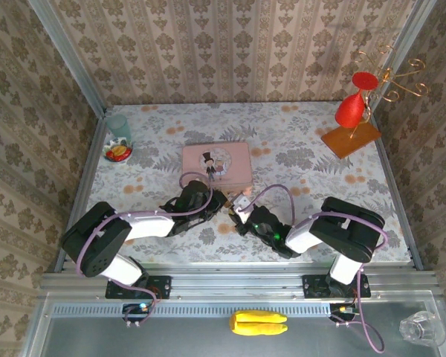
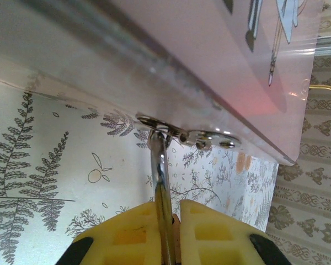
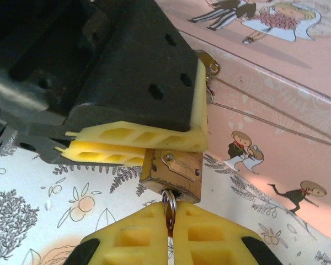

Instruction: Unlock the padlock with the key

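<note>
The small brass padlock (image 3: 174, 172) hangs at the front edge of the pink tin (image 1: 216, 163), close above the patterned table. Its thin silvery shackle (image 2: 157, 160) passes through the tin's metal hasp (image 2: 209, 137). My left gripper (image 2: 168, 207) is shut on the padlock, its yellow fingers (image 3: 138, 138) clamping the top of the body. The key (image 3: 168, 212), on a small ring, sits in the keyhole at the padlock's underside. My right gripper (image 3: 170, 207) is shut on the key. In the top view both grippers meet in front of the tin, left (image 1: 221, 199) and right (image 1: 241, 214).
A teal cup (image 1: 119, 126) and a small dish of red and yellow bits (image 1: 117, 153) stand at the back left. A red ornament on a wooden base (image 1: 353, 126) stands back right. A yellow object (image 1: 259, 322) and a clear glass (image 1: 420, 327) lie on the front ledge.
</note>
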